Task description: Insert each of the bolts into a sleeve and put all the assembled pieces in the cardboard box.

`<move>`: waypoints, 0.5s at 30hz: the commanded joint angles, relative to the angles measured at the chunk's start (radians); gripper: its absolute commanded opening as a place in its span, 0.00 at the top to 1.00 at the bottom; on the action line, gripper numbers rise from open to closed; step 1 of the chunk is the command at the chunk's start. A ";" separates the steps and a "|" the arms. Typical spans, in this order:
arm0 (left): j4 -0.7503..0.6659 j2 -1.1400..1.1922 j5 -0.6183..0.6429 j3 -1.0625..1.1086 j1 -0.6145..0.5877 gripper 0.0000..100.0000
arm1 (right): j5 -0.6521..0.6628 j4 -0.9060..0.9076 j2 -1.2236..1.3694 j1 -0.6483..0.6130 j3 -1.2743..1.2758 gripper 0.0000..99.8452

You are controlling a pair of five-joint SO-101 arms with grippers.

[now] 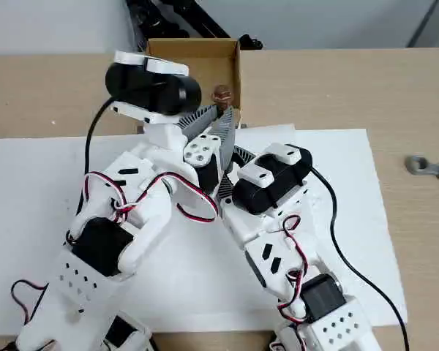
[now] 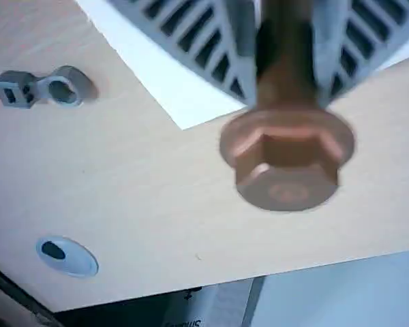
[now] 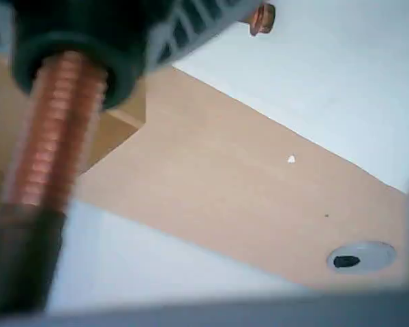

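**Left gripper holds a bolt at the box corner**

The left gripper (image 2: 286, 65) is clenched on a copper-coloured hexagon-head bolt (image 2: 286, 160). Its grey ribbed fingers (image 2: 184, 34) press the shank from both sides, and the flanged head stands free beyond the fingertips. In the high view the head of this bolt is over the near right corner of the open brown cardboard box (image 1: 197, 45), close to its right wall. How high it hangs above the box I cannot tell.

The right gripper (image 1: 234, 156) lies just beside the left one and partly under the left arm. Whether it grasps something or is released, I cannot tell. Very near its camera a threaded copper-coloured shank (image 3: 51, 129) runs between two dark round parts, and I cannot tell which of them is a sleeve.

Both arms reach over white paper that covers part of the light wooden table (image 1: 336, 88). A small grey metal piece with a ring end (image 1: 428, 167) lies on the bare wood, well apart from the box. A round grey grommet (image 2: 67, 255) sits in the tabletop.
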 commanded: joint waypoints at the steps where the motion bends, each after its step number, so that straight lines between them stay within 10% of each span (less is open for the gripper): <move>1: 0.025 -0.015 -0.002 -0.002 0.012 1.00 | -0.012 -0.028 -0.015 0.002 -0.029 1.00; 15: 0.069 -0.015 -0.089 0.018 0.078 1.00 | -0.011 -0.019 -0.015 -0.002 -0.029 1.00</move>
